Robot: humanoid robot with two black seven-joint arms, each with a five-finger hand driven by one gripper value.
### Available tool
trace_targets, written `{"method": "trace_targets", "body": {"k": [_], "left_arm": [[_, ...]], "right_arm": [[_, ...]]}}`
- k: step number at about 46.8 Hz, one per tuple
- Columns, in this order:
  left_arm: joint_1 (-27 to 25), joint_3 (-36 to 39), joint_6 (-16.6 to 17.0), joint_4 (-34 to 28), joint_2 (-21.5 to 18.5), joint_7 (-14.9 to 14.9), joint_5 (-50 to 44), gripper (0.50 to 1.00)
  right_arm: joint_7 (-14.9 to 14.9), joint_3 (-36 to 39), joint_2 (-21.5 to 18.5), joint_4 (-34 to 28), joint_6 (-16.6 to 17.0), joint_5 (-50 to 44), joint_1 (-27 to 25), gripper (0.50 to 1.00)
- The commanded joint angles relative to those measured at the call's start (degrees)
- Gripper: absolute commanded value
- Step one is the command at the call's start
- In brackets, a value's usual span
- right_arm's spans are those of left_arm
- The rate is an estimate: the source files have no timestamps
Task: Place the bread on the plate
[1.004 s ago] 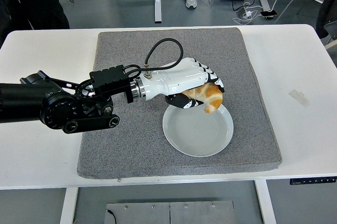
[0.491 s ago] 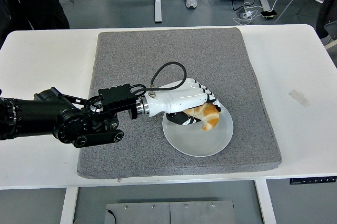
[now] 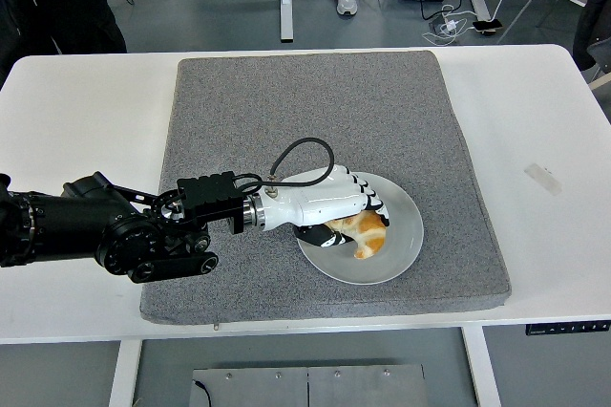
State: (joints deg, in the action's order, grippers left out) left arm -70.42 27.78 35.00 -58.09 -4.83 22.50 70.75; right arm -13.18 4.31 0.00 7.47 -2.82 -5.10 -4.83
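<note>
1. The left hand, white-shelled with black finger joints, reaches in from the left on a black arm and lies low over the round pale grey plate.
2. Its fingers curl over the top of the golden-brown, croissant-shaped piece of bread, and the thumb sits under the bread's left side, so the hand is closed around it.
3. The bread sits inside the plate's rim, left of centre; whether it rests on the plate's surface cannot be told.
4. The plate lies on the lower right part of the grey felt mat, which covers the middle of the white table.
5. A black cable loops up from the hand's wrist.
6. A small pale strip of tape lies on the table to the right of the mat.
</note>
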Motion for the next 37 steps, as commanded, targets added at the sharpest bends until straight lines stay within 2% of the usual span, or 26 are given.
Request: {"method": "trace_targets", "body": {"k": [1,23,24,25,26,27,28,29,37], "left_arm": [[0.2,0.0,0.0,0.0,0.0,0.0,0.0,0.5],[0.6,0.1,0.0,0.4,-0.1,0.4,0.0,0.5],[0.6,0.1,0.0,0.4,-0.1,0.4,0.0,0.522],[0.6,0.1,0.0,0.4,-0.1,0.4,0.0,0.572],[0.6,0.1,0.0,0.4,-0.2,0.4,0.0,0.643],[0.6,0.0,0.0,0.4,-0.2,0.4,0.0,0.744],[0.6,0.0,0.0,0.4,-0.2,0.4,0.0,0.815],[0.6,0.0,0.0,0.4,-0.2,0.4,-0.1,0.844],[0.6,0.1,0.0,0.4,-0.3,0.5,0.0,0.902]], "right_arm": [[0.0,0.0,0.0,0.0,0.0,0.0,0.0,1.0],[0.0,0.0,0.0,0.0,-0.1,0.0,0.0,1.0],[0.0,0.0,0.0,0.0,0.0,0.0,0.0,1.0],[0.0,0.0,0.0,0.0,0.0,0.0,0.0,1.0],[0.0,0.0,0.0,0.0,0.0,0.0,0.0,1.0],[0.0,0.0,0.0,0.0,0.0,0.0,0.0,1.0],[0.0,0.0,0.0,0.0,0.0,0.0,0.0,1.0],[0.0,0.0,0.0,0.0,0.0,0.0,0.0,1.0],[0.0,0.0,0.0,0.0,0.0,0.0,0.0,1.0]]}}
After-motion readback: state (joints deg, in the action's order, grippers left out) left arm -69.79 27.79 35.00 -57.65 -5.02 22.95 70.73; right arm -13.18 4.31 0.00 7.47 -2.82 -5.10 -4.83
